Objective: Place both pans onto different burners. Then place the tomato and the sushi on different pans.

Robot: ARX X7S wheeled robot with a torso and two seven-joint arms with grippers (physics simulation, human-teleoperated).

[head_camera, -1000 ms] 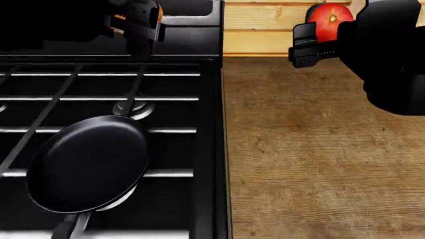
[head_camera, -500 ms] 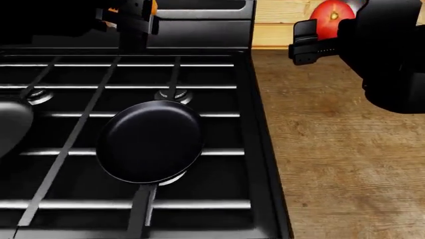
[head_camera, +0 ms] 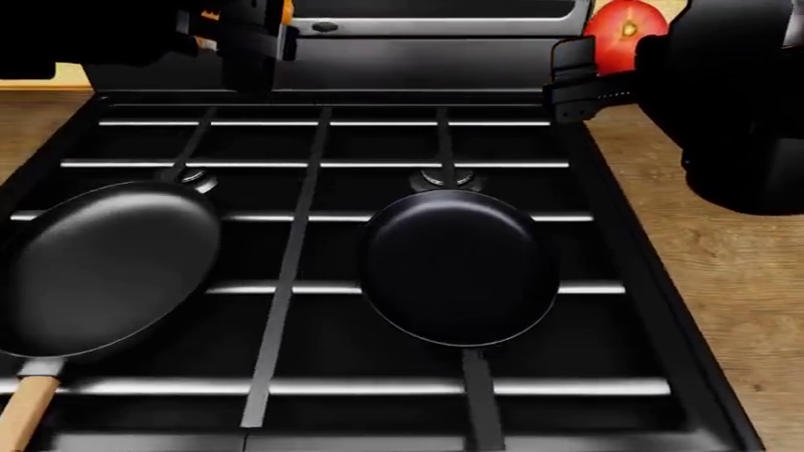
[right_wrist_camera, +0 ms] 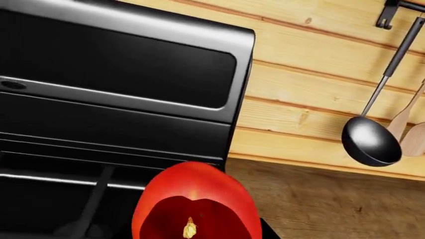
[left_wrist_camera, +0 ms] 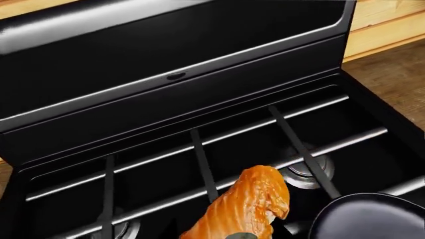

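Both round black frying pans sit on burners: the larger, wooden-handled one (head_camera: 107, 266) at eight o'clock, the smaller (head_camera: 458, 266) centre. The right gripper (head_camera: 590, 71) clamps the glossy red tomato (head_camera: 624, 28), the small pan at seven o'clock below. The left gripper (head_camera: 251, 33) pinches the orange-topped sushi (left_wrist_camera: 249, 204), nearer the large pan.

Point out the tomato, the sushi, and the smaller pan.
tomato (right_wrist_camera: 192, 199): right wrist view, on its red skin above the stem mark.
sushi (left_wrist_camera: 249, 201): left wrist view, on its orange top.
smaller pan (head_camera: 458, 266): head view, middle of its black base.
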